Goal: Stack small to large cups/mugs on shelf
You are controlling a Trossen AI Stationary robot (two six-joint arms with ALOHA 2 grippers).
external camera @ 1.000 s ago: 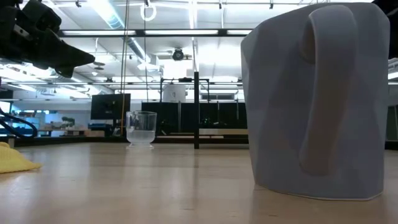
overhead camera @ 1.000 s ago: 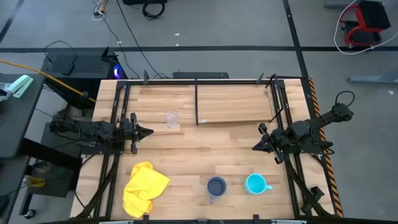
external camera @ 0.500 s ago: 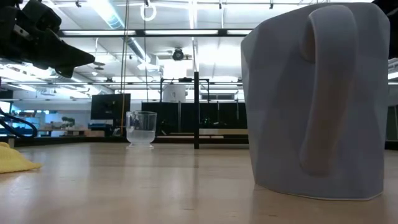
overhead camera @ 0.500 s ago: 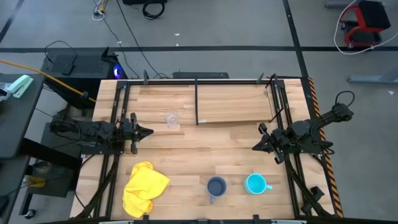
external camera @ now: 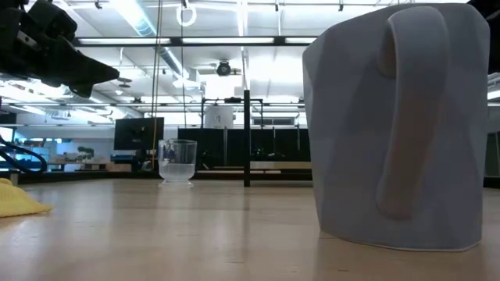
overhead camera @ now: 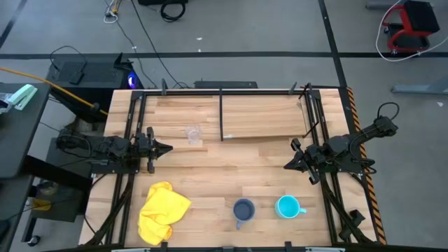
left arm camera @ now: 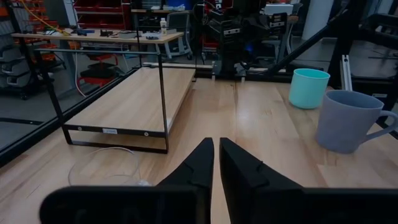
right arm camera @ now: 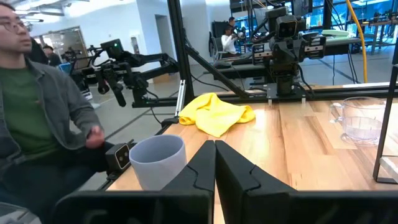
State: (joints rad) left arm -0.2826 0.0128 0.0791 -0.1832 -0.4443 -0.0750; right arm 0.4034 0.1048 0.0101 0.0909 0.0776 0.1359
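At centre left, the left jaws (overhead camera: 162, 148) are pressed together, the glass cup (overhead camera: 193, 135) just right of them. Lower centre: grey mug (overhead camera: 243, 210), cyan mug (overhead camera: 287, 206). Shelf (overhead camera: 262, 115) upper centre. Right jaws (overhead camera: 288, 165), also closed, centre right.

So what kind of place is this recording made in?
Most likely a robotics lab or workshop: other robot arms on frames behind the table, workbenches with parts bins, and a person seated alongside.
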